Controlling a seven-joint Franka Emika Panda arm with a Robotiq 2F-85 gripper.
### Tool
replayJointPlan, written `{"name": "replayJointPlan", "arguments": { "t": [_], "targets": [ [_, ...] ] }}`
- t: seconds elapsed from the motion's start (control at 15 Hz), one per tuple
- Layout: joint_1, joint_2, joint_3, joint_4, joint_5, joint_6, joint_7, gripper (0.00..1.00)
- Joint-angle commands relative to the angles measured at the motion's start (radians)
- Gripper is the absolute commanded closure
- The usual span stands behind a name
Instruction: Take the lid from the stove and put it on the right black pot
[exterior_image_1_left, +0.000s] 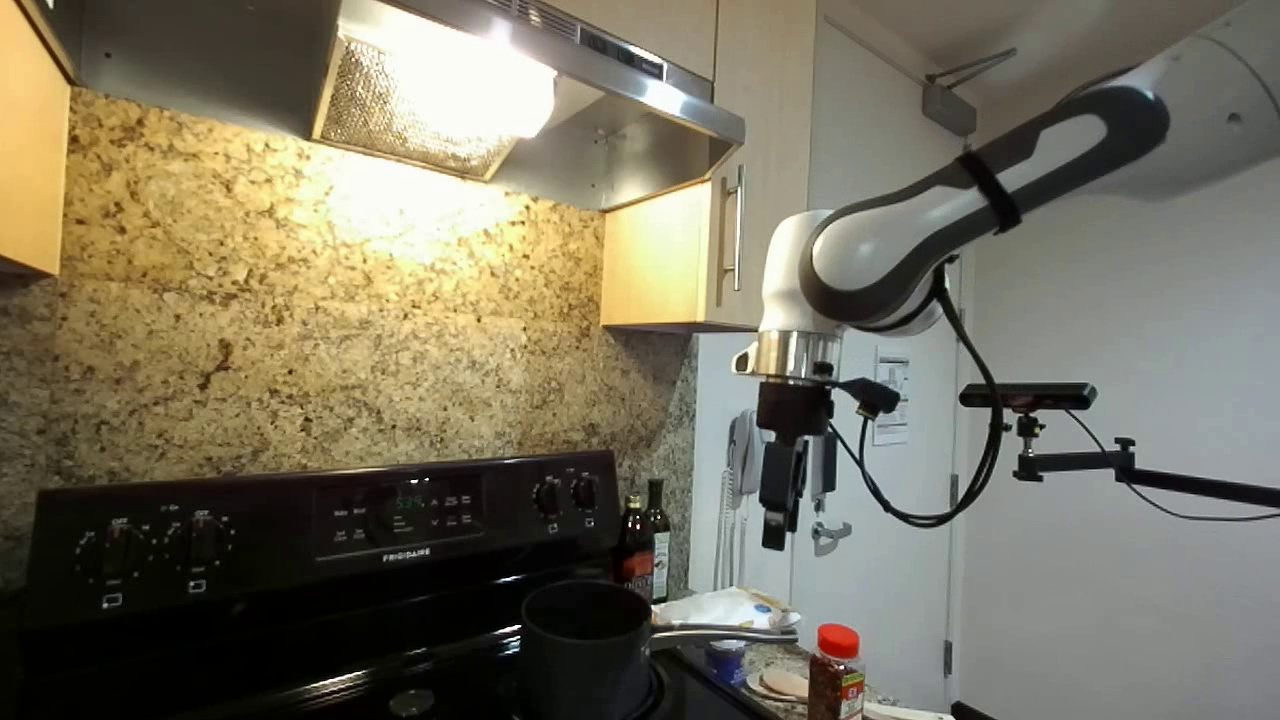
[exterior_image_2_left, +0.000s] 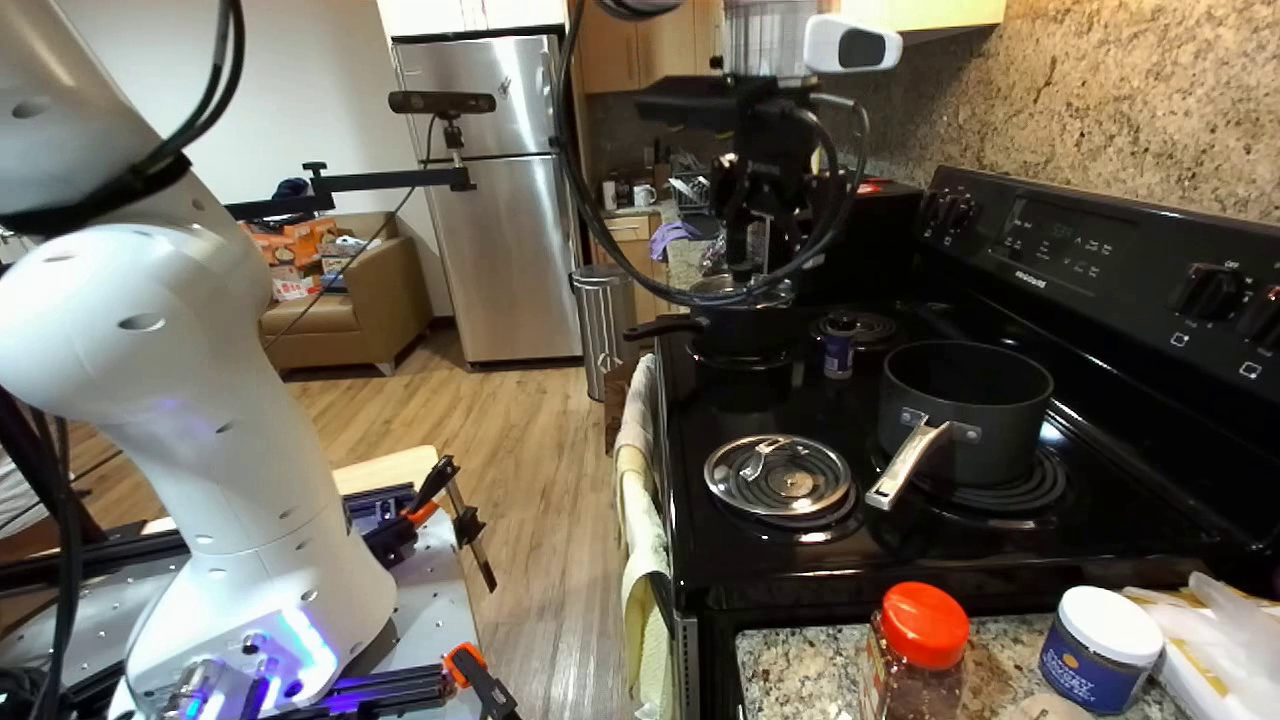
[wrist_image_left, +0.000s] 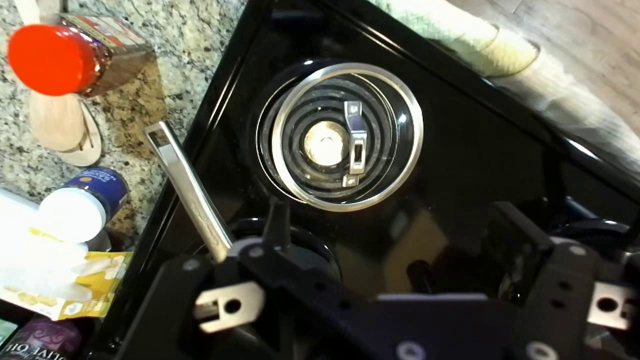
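Observation:
The clear glass lid with a metal rim and metal handle (exterior_image_2_left: 778, 478) lies flat on the stove's front burner nearest the counter. It also shows in the wrist view (wrist_image_left: 350, 137). The right black pot (exterior_image_2_left: 965, 420) stands uncovered on the burner behind it. It shows in an exterior view (exterior_image_1_left: 587, 650), with its silver handle toward the counter. In the wrist view its handle (wrist_image_left: 192, 195) shows, while its body is mostly hidden by my gripper. My gripper (wrist_image_left: 392, 215) is open and empty. In both exterior views it (exterior_image_1_left: 780, 525) hangs above stove height, pointing down (exterior_image_2_left: 742, 260).
Another black pot (exterior_image_2_left: 745, 332) with a glass lid stands at the stove's far end. A small shaker (exterior_image_2_left: 838, 352) stands mid-stove. A red-capped jar (exterior_image_2_left: 915, 650) and a blue jar (exterior_image_2_left: 1095, 650) stand on the counter. Bottles (exterior_image_1_left: 635, 550) stand behind. A range hood (exterior_image_1_left: 660, 110) hangs above.

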Motion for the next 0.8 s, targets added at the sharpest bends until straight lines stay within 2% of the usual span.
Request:
{"name": "replayJointPlan", "arguments": {
  "t": [0.0,0.27,0.73],
  "targets": [
    [-0.014,0.098,0.0,-0.028,0.101,0.158,-0.039,0.0],
    [-0.023,0.216,0.012,-0.003,0.193,0.214,-0.055,0.0],
    [-0.032,0.376,0.061,0.068,0.071,0.213,0.069,0.0]
  ]
}}
